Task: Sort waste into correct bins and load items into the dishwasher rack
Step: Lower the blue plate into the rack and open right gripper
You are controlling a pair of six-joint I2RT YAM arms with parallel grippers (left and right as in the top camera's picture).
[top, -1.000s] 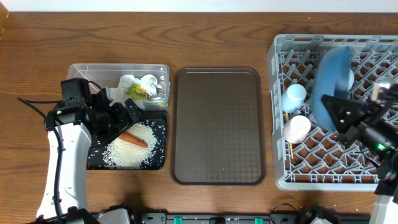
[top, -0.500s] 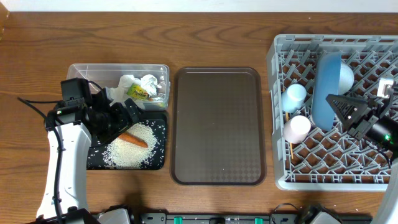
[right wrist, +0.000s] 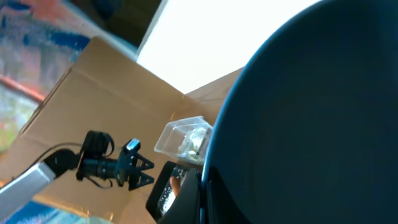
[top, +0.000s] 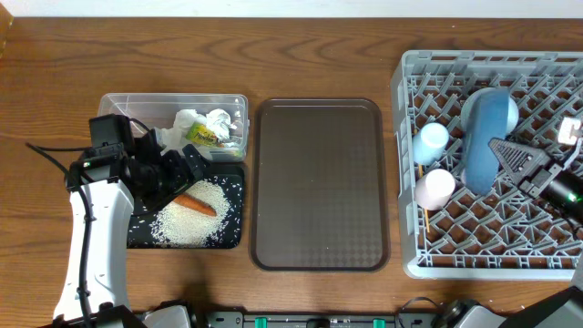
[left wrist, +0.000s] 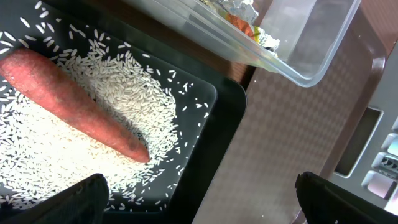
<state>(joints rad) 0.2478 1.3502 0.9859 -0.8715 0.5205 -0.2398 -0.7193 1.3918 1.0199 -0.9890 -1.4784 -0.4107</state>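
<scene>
The rack (top: 407,164) fills the desk's right edge. In it the blue plate (top: 483,146) stands tilted on its rim among the pegs, with a light blue cup (top: 431,141) and a pinkish cup (top: 435,187) just beside it towards the desk's middle, and a chopstick (top: 424,220) poking out below the pinkish cup. The right hand (top: 515,159) touches the plate's right side; the plate fills its wrist view, and its fingers are shut. Near the left edge lie the clear tub (top: 127,105) with paper wads (top: 205,123) and, on its near side, the black bin (top: 137,239) – carrot (top: 195,204) on rice (top: 187,223). The left hand (top: 180,173) hovers over this bin, its fingers (left wrist: 81,199) spread wide, holding nothing. A brown tray (top: 319,182) lies mid-desk.
</scene>
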